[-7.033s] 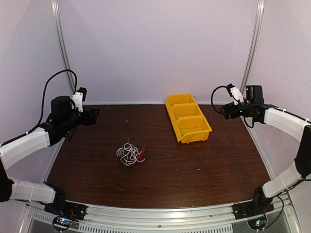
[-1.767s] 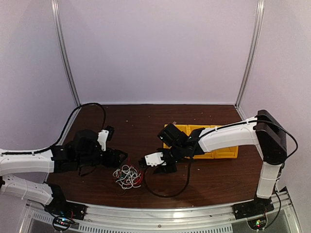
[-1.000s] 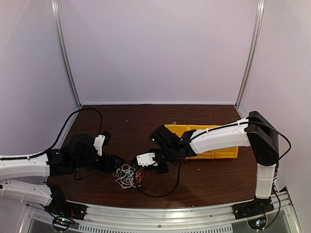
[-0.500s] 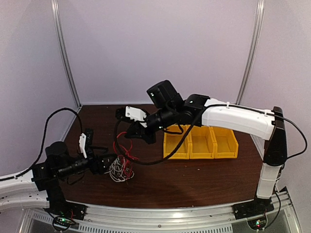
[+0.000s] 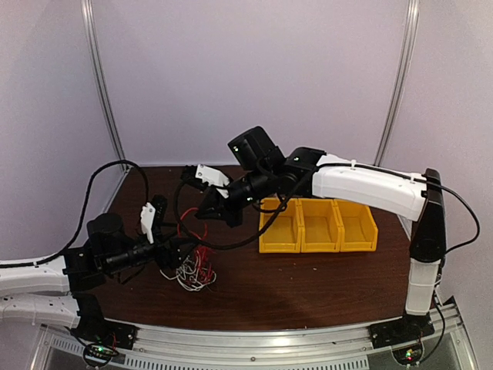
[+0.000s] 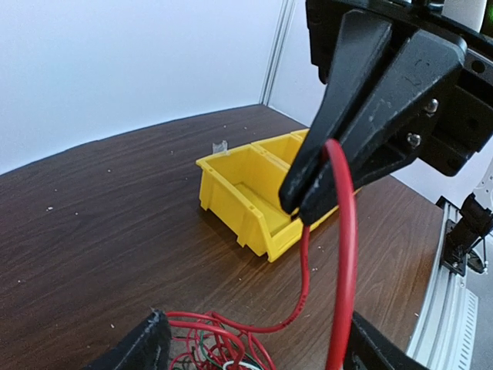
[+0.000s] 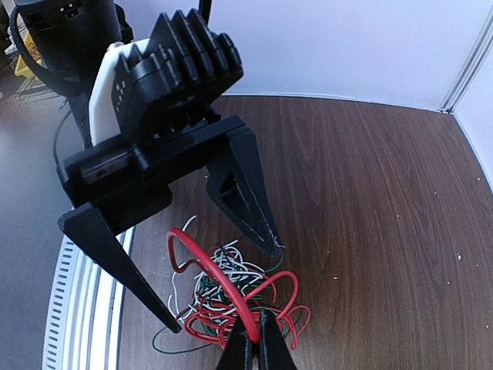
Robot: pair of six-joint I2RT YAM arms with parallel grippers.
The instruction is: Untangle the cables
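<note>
Nearest you, at the near left of the table (image 5: 308, 281), your left gripper (image 5: 176, 251) is spread wide astride the one bundle of cables (image 5: 194, 271), your right gripper (image 5: 209, 213) just beyond pinches one red cable (image 6: 343, 254), and farther right sits one three-compartment yellow bin (image 5: 317, 225), with open wood toward the near edge.

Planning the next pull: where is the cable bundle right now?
In the top view the cable bundle lies near-left on the table, at the open left gripper, left of the yellow bins.
</note>
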